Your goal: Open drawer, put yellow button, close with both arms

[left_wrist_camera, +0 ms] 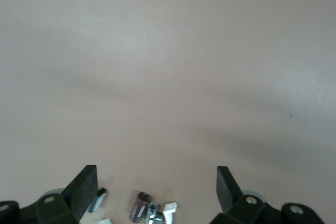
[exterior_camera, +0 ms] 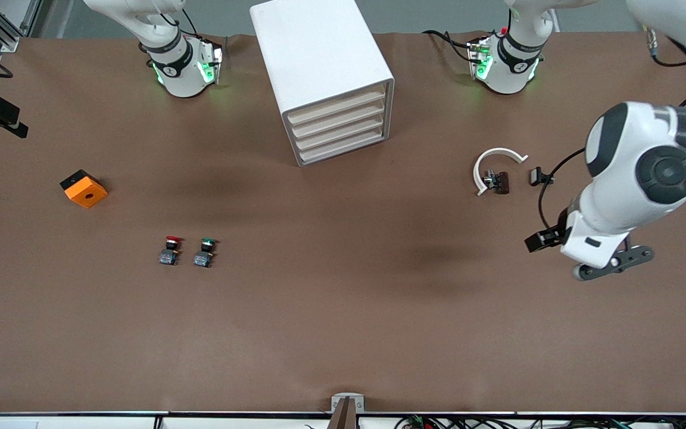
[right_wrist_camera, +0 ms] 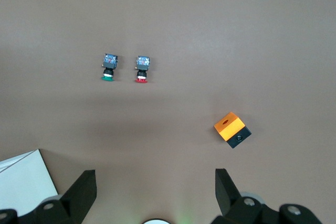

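The white cabinet (exterior_camera: 319, 65) stands at the table's edge between the two arm bases. Its four cream drawer fronts face the front camera, and the drawer (exterior_camera: 336, 105), the uppermost one, is shut. The yellow button does not show in any view. My left gripper (exterior_camera: 611, 263) (left_wrist_camera: 156, 177) hangs open and empty over the table toward the left arm's end, close to a white ring. My right gripper (right_wrist_camera: 154, 177) is open and empty, high over the table near its own base (exterior_camera: 182, 68). It is at the left edge of the front view.
A red-capped switch (exterior_camera: 170, 250) (right_wrist_camera: 142, 69) and a green-capped switch (exterior_camera: 205, 252) (right_wrist_camera: 108, 67) stand side by side. An orange box (exterior_camera: 84, 189) (right_wrist_camera: 231, 129) lies toward the right arm's end. A white ring (exterior_camera: 495, 164) with small dark parts (exterior_camera: 496, 182) (left_wrist_camera: 139, 206) lies near the left gripper.
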Controlling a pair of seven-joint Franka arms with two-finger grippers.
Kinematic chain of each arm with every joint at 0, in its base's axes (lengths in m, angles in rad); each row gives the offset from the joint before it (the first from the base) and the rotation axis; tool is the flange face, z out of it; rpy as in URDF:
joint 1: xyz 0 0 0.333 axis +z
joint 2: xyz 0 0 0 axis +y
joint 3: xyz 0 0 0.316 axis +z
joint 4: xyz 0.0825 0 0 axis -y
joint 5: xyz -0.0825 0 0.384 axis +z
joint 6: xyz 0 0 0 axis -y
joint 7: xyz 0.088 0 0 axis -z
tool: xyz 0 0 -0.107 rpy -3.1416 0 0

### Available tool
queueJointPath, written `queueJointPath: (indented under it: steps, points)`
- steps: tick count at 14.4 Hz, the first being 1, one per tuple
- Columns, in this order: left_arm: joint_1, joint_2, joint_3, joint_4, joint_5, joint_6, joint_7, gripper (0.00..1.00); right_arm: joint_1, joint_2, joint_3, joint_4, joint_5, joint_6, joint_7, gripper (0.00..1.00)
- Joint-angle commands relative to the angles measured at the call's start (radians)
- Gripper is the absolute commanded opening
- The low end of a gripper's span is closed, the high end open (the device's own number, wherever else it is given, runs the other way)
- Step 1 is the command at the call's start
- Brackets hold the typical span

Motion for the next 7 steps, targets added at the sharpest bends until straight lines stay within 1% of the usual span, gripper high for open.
queueJointPath:
  steps: [1,3,5,7]
  points:
    - [0.042,-0.096,-0.010,-0.019,0.016,-0.029,0.100,1.00,-0.014,-0.024,0.007,-0.019,-0.001,0.016,-0.005,1.00]
    - [0.068,-0.147,-0.011,-0.019,-0.002,-0.071,0.169,1.00,-0.014,-0.025,0.007,-0.017,-0.001,0.011,-0.005,1.00]
    - [0.116,-0.196,-0.018,-0.023,-0.074,-0.079,0.235,1.00,-0.014,-0.027,0.007,-0.014,-0.001,0.005,-0.004,1.00]
    - [0.142,-0.242,-0.010,-0.025,-0.130,-0.131,0.380,1.00,-0.026,-0.027,0.010,-0.014,0.001,0.007,-0.004,1.00]
